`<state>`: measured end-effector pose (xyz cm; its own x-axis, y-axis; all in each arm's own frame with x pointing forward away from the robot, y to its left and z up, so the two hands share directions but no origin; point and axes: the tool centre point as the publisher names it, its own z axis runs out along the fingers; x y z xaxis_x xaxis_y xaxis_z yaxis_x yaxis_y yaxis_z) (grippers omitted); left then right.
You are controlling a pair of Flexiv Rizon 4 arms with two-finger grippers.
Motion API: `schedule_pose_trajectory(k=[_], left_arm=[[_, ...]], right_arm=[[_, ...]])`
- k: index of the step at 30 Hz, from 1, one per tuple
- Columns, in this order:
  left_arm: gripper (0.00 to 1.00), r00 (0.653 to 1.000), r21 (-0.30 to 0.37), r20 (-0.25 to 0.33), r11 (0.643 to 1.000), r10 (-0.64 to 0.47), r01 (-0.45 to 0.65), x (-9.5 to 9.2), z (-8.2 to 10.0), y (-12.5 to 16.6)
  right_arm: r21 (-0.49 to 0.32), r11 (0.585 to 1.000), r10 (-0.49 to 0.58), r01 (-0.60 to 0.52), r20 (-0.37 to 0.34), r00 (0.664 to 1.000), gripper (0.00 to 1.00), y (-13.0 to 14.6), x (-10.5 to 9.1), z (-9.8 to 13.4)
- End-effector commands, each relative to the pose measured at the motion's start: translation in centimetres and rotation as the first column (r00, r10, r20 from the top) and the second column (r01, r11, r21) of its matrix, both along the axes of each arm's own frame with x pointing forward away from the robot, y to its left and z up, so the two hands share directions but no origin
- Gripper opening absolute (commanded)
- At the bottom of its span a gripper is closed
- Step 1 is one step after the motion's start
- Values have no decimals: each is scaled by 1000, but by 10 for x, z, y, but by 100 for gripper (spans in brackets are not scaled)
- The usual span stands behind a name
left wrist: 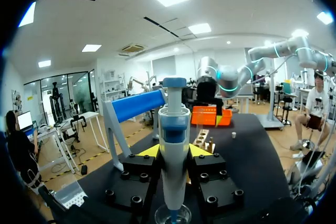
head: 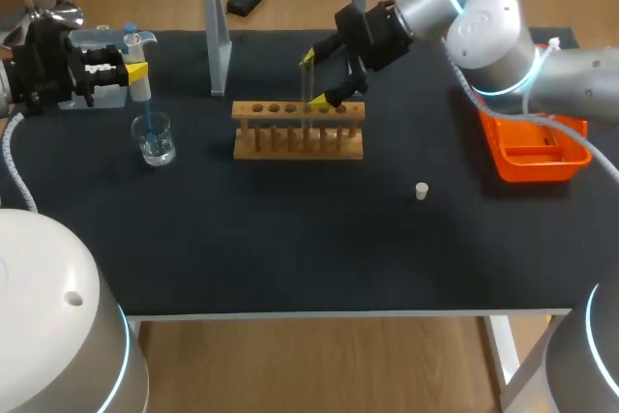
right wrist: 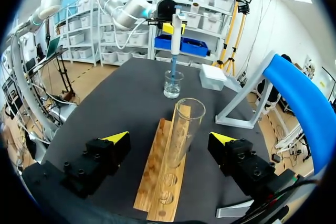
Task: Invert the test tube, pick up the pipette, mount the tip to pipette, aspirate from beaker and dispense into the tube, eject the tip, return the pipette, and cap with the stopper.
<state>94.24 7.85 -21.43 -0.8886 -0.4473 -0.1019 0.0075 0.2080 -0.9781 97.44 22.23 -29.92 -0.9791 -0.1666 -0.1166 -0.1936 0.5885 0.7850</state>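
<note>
The left end effector [head: 135, 72] clenched the pipette [head: 141, 50], its tip dipped in the beaker [head: 155, 139]. The right end effector [right wrist: 169, 137] stood released around the test tube [right wrist: 185, 119], upright in the wooden rack [head: 298, 142].

A white and blue pipette [left wrist: 173, 145] stands upright, clamped between the yellow fingertips of the left pincer [left wrist: 174, 153]. Its thin blue tip [right wrist: 172, 69] dips into a small clear glass beaker [head: 155, 139] of liquid directly beneath that pincer. A clear glass test tube [right wrist: 181, 135] stands mouth up in a wooden rack [head: 298, 132], untouched between the right pincer [right wrist: 169, 139]'s spread fingers. A small white stopper [head: 422, 191] lies well apart from both pincers.
</note>
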Motion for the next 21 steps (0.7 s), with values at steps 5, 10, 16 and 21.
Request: schedule_pose_trajectory(k=[5, 10, 16, 21], left_arm=[[0, 1000, 1, 0, 1000, -2, 2, -1, 1, 1], [0, 1000, 1, 0, 1000, -2, 2, -1, 1, 1], [0, 1000, 1, 0, 1000, -2, 2, -1, 1, 1], [0, 1000, 1, 0, 1000, -2, 2, -1, 1, 1]], right_arm=[[4, 1000, 3, -3, -1, 1000, 100, 2, 1, -3], [9, 1000, 0, 0, -1, 1000, 100, 3, 1, -1], [3, 1000, 2, -2, 2, 1000, 100, 3, 0, 0], [4, 1000, 3, -3, 2, 1000, 100, 2, -1, 0]])
